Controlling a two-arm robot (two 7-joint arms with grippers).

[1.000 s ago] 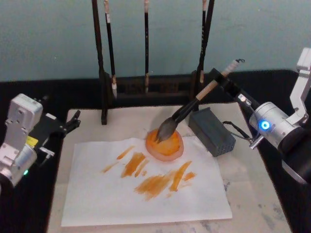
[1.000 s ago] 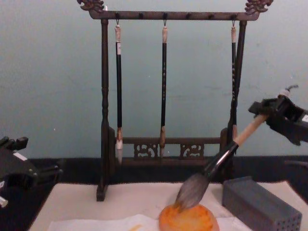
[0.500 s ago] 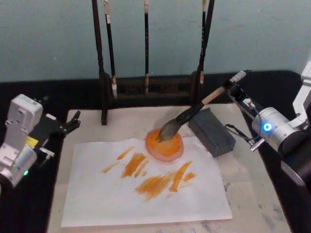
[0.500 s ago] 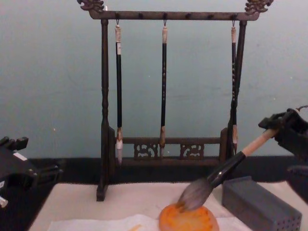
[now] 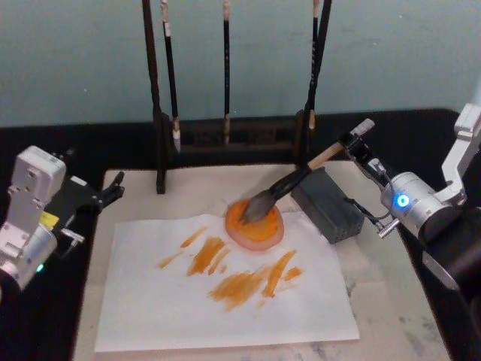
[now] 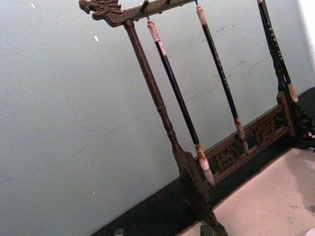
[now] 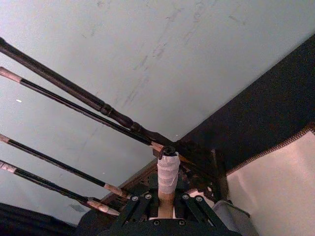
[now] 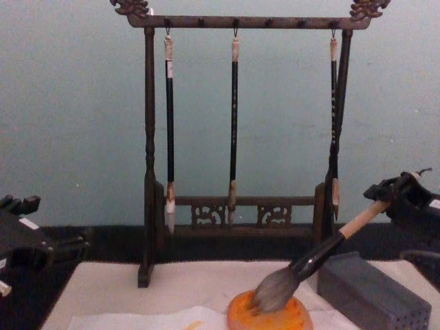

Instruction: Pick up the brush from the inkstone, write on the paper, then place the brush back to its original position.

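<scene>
One brush (image 5: 299,177) is in hand: the right end effector (image 5: 353,145) is clamped on its pale handle just below the whitish cord end, at the right of the bench (image 5: 421,124). The handle slants down and leftwards, so the fat bristle head rests on the inkstone (image 5: 258,232), the orange dish at the far right corner of the paper (image 5: 225,308). Judged from this slant, the bristles go into the dish first and the handle is to be lowered after; release appears not yet made. The paper bears several orange strokes, so the writing step looks complete. The left end effector (image 5: 111,189) hangs idle at the left edge of the cream mat (image 5: 188,188), fingers apart, holding nothing. A grey perforated block (image 5: 331,204) sits just right of the inkstone, beneath the handle; contact cannot be told. The bench is black-covered under the mat. A dark wooden rack (image 5: 233,139) with three thin brushes (image 5: 225,68) stands at the far edge, before a plain teal wall (image 5: 75,60)
</scene>
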